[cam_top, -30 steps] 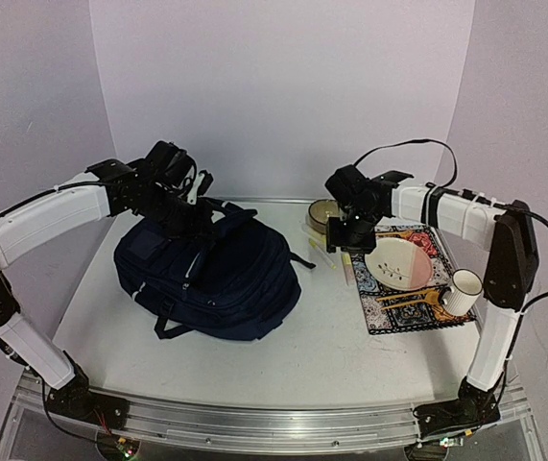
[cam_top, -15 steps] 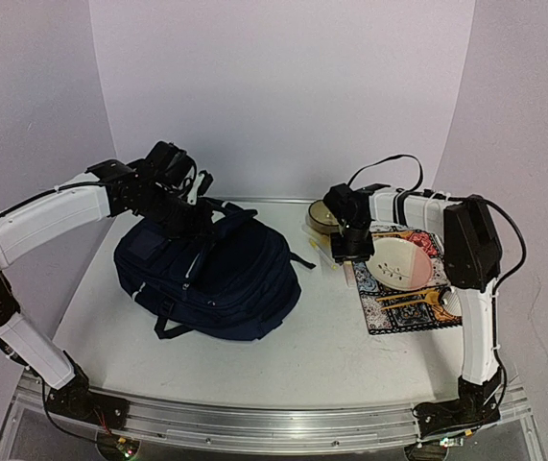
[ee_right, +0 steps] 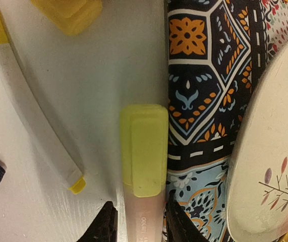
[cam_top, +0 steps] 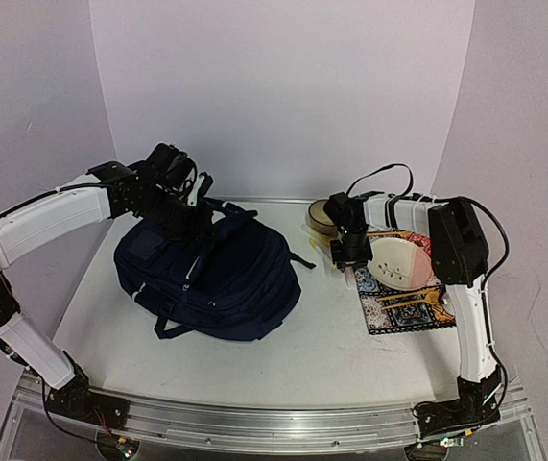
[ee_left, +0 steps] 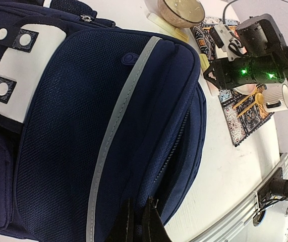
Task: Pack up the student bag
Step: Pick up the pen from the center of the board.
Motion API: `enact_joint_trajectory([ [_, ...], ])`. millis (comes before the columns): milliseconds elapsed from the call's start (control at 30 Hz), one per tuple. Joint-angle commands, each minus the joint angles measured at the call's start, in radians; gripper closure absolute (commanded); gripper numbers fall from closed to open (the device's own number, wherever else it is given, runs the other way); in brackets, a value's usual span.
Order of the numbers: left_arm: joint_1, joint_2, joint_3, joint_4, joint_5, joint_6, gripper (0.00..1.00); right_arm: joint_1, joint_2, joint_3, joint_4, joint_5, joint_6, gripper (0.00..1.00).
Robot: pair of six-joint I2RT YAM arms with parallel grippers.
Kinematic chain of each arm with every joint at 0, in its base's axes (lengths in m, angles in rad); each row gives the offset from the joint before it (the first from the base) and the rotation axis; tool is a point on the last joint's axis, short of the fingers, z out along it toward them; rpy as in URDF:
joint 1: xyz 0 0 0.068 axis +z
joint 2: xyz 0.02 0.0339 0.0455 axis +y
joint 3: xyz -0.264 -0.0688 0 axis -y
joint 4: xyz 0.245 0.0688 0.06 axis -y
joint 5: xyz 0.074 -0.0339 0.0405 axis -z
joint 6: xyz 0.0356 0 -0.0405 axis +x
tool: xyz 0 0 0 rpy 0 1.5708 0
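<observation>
Right gripper [ee_right: 141, 224], wrist view: it points down at the table [ee_right: 98, 75]. The jaws stand partly apart astride the pale barrel of a highlighter [ee_right: 144, 151] with a yellow-green cap. The fingertips [ee_right: 106, 227] lie close along both sides of the barrel; whether they press it cannot be told. Just beside the highlighter, on the side away from the bag, runs the edge of a patterned placemat [ee_right: 204, 101]. A cream plate [ee_right: 270, 151] with a twig motif sits on the placemat, a little farther out. On the gripper's other side, near the highlighter but apart from it, lies a white marker [ee_right: 33, 106] with yellow ends. Ahead of the fingertips is a yellow block [ee_right: 70, 12], partly out of frame. Beyond it, in the overhead view, a bowl [cam_top: 323, 213] stands near the back wall.

Left gripper [ee_left: 138, 227], wrist view: it is clenched, with the fingertips together at a zipper line of the student bag [ee_left: 83, 126]; whether anything is pinched between them is not visible. The bag lies on the table directly under this gripper, and its grey stripe and light buckle patch stretch away from the fingers. Past the bag's far edge, well apart from the fingers, a white mug [ee_left: 277, 98] stands on the placemat.
</observation>
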Motion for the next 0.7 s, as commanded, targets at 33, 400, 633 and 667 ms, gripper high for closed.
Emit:
enact_joint_trajectory([
  [33,0.013,-0.022,-0.001,0.031,-0.028,-0.017,1.0,-0.004,0.018,0.04,-0.046,-0.026,-0.013,0.69],
  [400,0.012,-0.029,-0.004,0.031,-0.026,-0.027,1.0,-0.003,0.051,0.03,-0.037,-0.059,-0.014,0.7],
  [633,0.012,-0.037,-0.003,0.033,-0.015,-0.036,1.0,-0.003,0.056,-0.005,-0.035,-0.054,0.004,0.77],
  [667,0.013,-0.038,-0.001,0.032,-0.014,-0.037,1.0,-0.004,0.04,-0.021,-0.032,-0.054,0.007,0.8],
])
